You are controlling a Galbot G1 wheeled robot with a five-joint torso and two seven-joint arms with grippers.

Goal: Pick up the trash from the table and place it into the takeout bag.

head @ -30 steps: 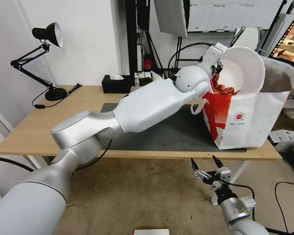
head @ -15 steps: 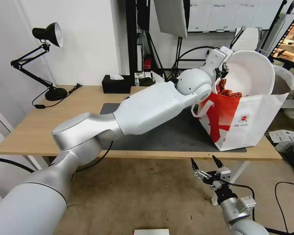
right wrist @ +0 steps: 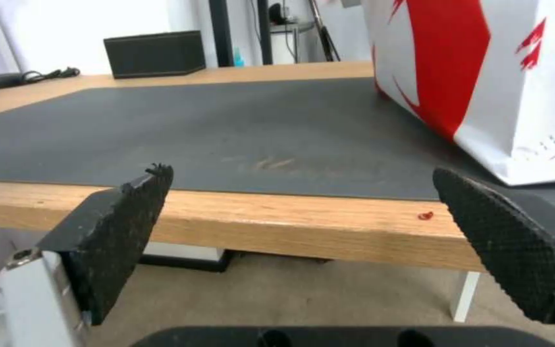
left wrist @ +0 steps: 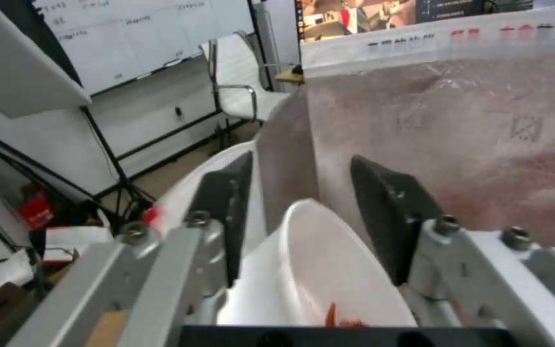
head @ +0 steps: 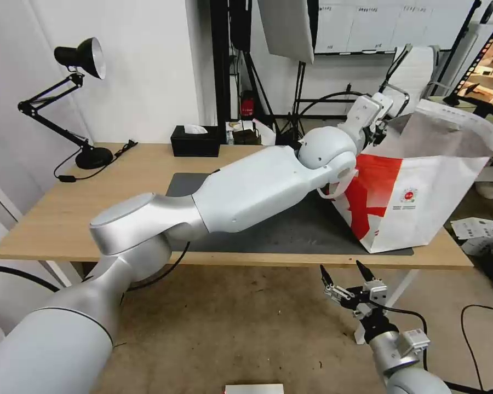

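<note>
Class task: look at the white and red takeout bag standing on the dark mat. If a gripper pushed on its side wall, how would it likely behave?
The takeout bag would probably give rather than resist: its rim sags and folds unevenly, suggesting soft fabric. It already leans on the dark mat, so a sideways push might tip it. The left gripper at its mouth may be steadying it.

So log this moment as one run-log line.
left gripper: open, over takeout bag mouth | white bowl: released, inside bag | right gripper: open, idle below table edge
</note>
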